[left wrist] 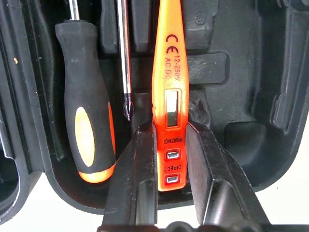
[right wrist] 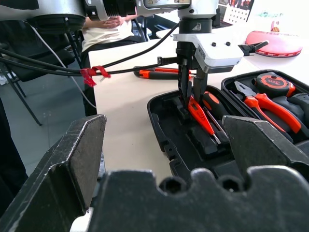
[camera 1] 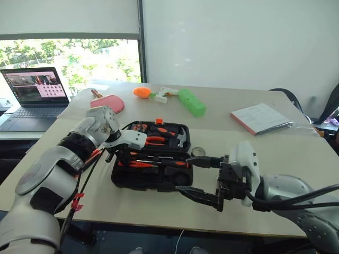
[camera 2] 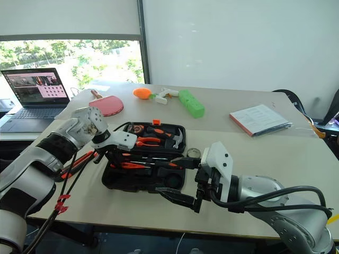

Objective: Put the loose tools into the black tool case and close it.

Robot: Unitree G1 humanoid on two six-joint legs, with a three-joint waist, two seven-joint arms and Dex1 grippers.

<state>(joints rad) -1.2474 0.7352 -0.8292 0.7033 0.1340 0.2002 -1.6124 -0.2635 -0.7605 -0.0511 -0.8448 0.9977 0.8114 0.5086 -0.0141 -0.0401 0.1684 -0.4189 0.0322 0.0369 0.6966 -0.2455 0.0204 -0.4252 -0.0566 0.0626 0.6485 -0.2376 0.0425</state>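
Left gripper (left wrist: 171, 159) points steeply down into the black tool case (camera 1: 139, 179); its fingers (left wrist: 135, 174) are clenched on the butt end of the slim orange-red tool (left wrist: 169, 96), a flat tester with a small window and printed markings. The tool's length runs along the near tray of the case, just beside a screwdriver shaft and an orange-and-black-handled screwdriver (left wrist: 87, 125) already lying in its recess.

Right gripper (camera 1: 204, 180) is held level at the case's right side, fingers spread wide and grasping nothing; the lower finger (camera 1: 198, 197) sits over the case's front right corner.

The case lies open near the middle of the tabletop (camera 1: 275, 159), towards its near edge, with pliers, a hammer and a tape measure slotted in the far half. A red-and-black long-handled tool lies loose on the tabletop just beyond the case's left side, towards the left edge.

Judged step: seating the tester in its slot. To do it well:
- line the tool's long axis up with the moulded channel before lowering;
- keep it off the neighbouring shaft, so it does not ride up on it;
- press it flush, then release and lift straight up so the fingers do not drag it out;
- a tool left proud would probably stop the lid closing.

The right gripper looks placed to steady the case if it slides.
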